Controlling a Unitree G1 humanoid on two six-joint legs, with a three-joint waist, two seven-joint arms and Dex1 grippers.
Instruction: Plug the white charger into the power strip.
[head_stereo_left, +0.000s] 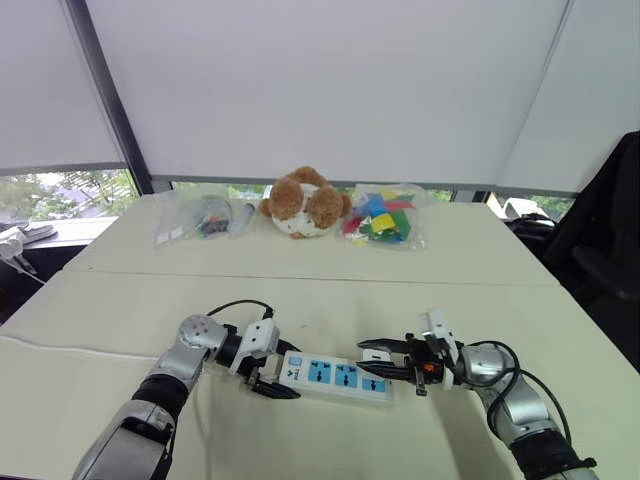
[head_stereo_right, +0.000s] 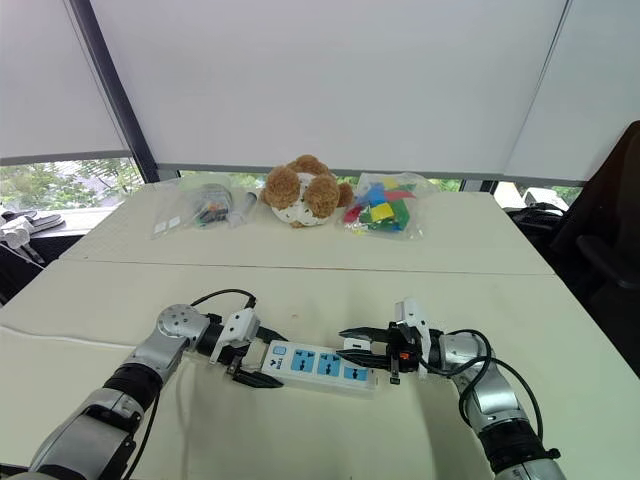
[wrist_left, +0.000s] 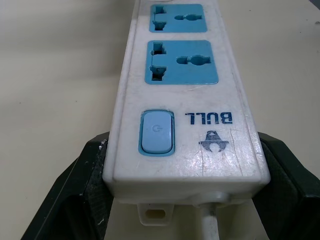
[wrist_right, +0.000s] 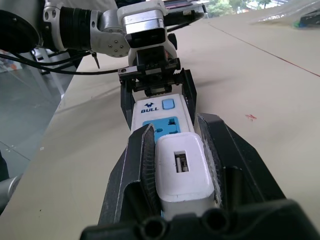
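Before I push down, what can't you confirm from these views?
- Prongs of the white charger: right wrist view, hidden under its own body; line-up with a socket unknown.
- Part of the power strip beneath the charger: right wrist view, covered by the charger and the right gripper.
- The cord: left wrist view, cut off at the picture's edge.
- Contents of the clear bag: head views, too small.

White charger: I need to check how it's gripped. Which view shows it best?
The right wrist view: the white charger sits close up, clamped in the right gripper over the power strip. Both eye views show it as a small white block.
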